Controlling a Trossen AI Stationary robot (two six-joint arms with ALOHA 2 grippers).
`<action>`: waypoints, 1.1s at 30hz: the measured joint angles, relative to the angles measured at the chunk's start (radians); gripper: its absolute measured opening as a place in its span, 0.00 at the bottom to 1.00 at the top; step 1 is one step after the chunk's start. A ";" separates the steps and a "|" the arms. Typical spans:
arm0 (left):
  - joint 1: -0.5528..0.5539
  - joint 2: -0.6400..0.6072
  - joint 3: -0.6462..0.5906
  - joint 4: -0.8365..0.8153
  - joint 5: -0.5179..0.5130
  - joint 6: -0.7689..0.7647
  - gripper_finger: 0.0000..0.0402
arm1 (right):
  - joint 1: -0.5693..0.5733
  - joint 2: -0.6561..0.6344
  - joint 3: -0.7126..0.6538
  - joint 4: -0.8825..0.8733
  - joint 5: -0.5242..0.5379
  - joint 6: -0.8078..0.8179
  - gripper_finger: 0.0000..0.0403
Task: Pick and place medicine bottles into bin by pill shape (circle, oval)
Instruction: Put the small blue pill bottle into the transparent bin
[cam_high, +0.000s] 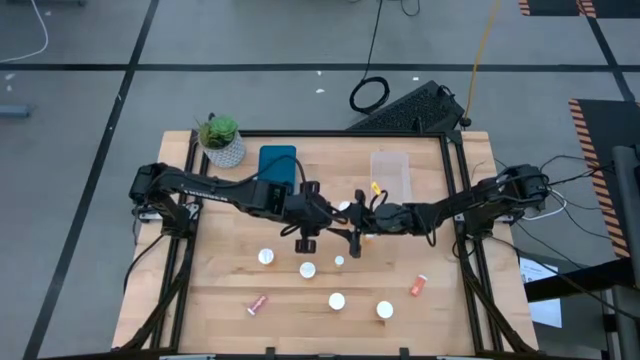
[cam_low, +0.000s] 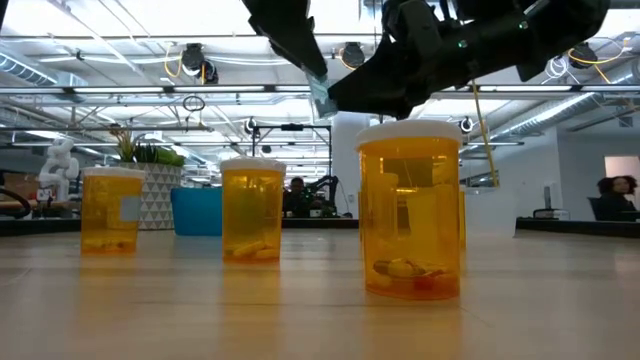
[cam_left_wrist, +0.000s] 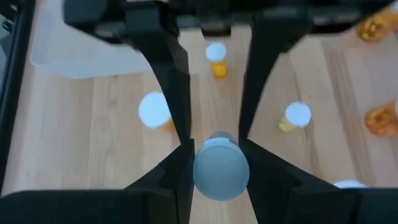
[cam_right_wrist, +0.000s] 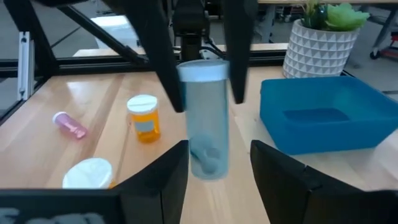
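Note:
My left gripper (cam_left_wrist: 219, 163) is shut on a slim, pale blue see-through medicine bottle (cam_right_wrist: 206, 121), held above the middle of the table. My right gripper (cam_right_wrist: 219, 169) is open; its fingers stand on either side of that bottle's lower end with a gap showing. Both grippers meet near the table's centre, left (cam_high: 308, 240) and right (cam_high: 352, 238). Several white-capped bottles (cam_high: 307, 269) stand upright on the near half of the table. A pink bottle (cam_high: 258, 304) and an orange one (cam_high: 418, 285) lie on their sides. Amber bottles (cam_low: 410, 210) stand close to the low camera. My left gripper pinches the bottle's capped top end (cam_right_wrist: 202, 73) between its two fingers (cam_right_wrist: 163, 74), one on each side. The fingers come from above, pointing down. The bottle hangs upright below them, lifted clear of the table (cam_low: 322, 95).
A blue bin (cam_high: 278, 165) sits at the far middle and a clear bin (cam_high: 391, 175) to its right. A potted plant (cam_high: 221, 140) stands at the far left corner. The table's black frame rails (cam_high: 455, 200) run along both sides.

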 joint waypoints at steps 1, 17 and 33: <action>0.000 0.000 0.000 0.010 0.000 0.000 0.31 | 0.000 0.000 0.000 0.001 0.000 -0.006 0.42; 0.001 0.000 0.000 0.049 -0.003 0.039 0.31 | -0.001 0.000 0.000 0.008 -0.049 -0.015 0.22; -0.047 -0.026 0.000 0.050 -0.158 0.012 0.66 | -0.001 -0.012 -0.001 0.008 -0.052 -0.015 0.25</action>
